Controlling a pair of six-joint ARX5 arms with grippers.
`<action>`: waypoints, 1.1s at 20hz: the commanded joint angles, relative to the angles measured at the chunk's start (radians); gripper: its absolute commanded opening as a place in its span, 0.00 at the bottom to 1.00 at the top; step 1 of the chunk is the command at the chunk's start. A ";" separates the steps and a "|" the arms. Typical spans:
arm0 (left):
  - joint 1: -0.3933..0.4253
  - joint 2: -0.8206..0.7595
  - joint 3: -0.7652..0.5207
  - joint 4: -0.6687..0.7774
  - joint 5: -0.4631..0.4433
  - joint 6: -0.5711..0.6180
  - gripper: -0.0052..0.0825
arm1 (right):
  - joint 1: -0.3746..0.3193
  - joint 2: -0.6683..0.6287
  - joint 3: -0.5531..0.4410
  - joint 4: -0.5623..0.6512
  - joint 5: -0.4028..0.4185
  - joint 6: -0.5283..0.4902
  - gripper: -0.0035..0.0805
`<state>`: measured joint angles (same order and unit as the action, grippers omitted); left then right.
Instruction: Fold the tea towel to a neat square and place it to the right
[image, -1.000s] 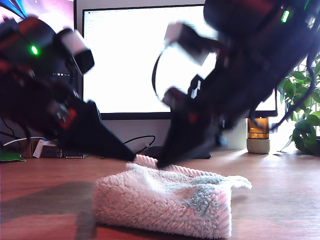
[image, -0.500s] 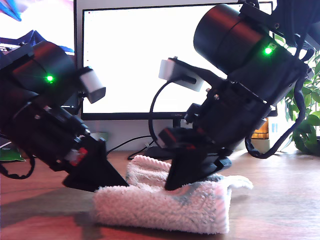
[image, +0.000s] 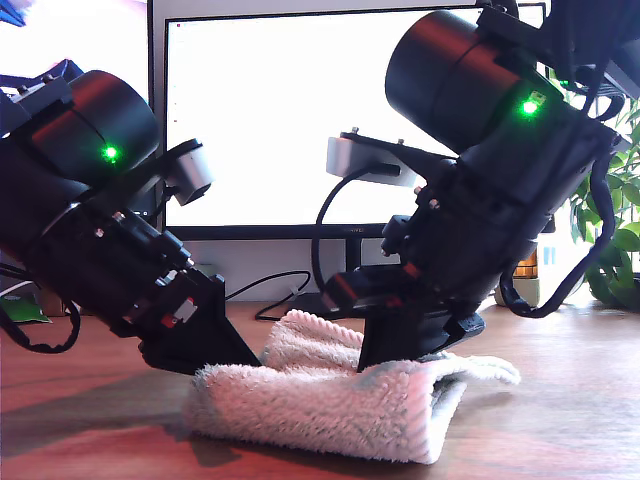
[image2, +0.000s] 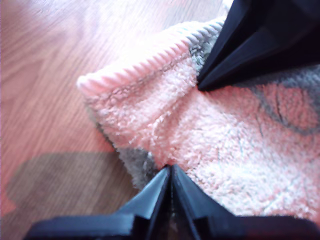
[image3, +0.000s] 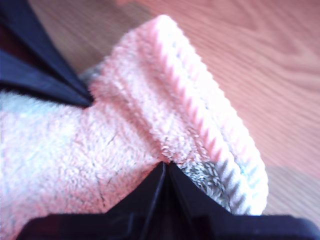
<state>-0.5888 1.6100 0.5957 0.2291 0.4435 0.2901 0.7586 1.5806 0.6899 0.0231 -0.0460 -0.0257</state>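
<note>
The tea towel, fluffy pale pink with a grey-green patch, lies bunched on the wooden table. Its corded edge is raised at the back. My first gripper, on the arm at the exterior view's left, is shut on the towel's fluffy surface; its black fingers meet at the first gripper tip. My second gripper, on the arm at the exterior view's right, is shut on a fold of the towel near the ribbed edge. Each wrist view shows the other gripper's tip pressed into the cloth.
A large bright monitor stands behind the arms, with cables under it. A small lit jar and a leafy plant sit at the exterior view's right. Bare wood shows on both sides of the towel.
Both arms came down from a blurred sweep and shut on the towel. The cloth between the tips has bunched up, and its end toward the exterior view's right has stretched out.
</note>
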 joint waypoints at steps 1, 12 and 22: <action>0.003 -0.086 -0.019 0.008 0.011 -0.004 0.03 | -0.002 -0.002 0.051 -0.013 -0.045 0.001 0.03; 0.004 -0.486 -0.019 -0.268 -0.030 -0.065 0.03 | -0.009 -0.002 0.343 -0.508 -0.233 -0.069 0.03; 0.004 -0.787 -0.020 -0.539 -0.176 -0.125 0.03 | -0.042 0.138 0.344 -0.514 -0.323 -0.296 0.03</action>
<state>-0.5861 0.8337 0.5941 -0.3111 0.2707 0.1864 0.7193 1.6966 1.0325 -0.4942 -0.3569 -0.3035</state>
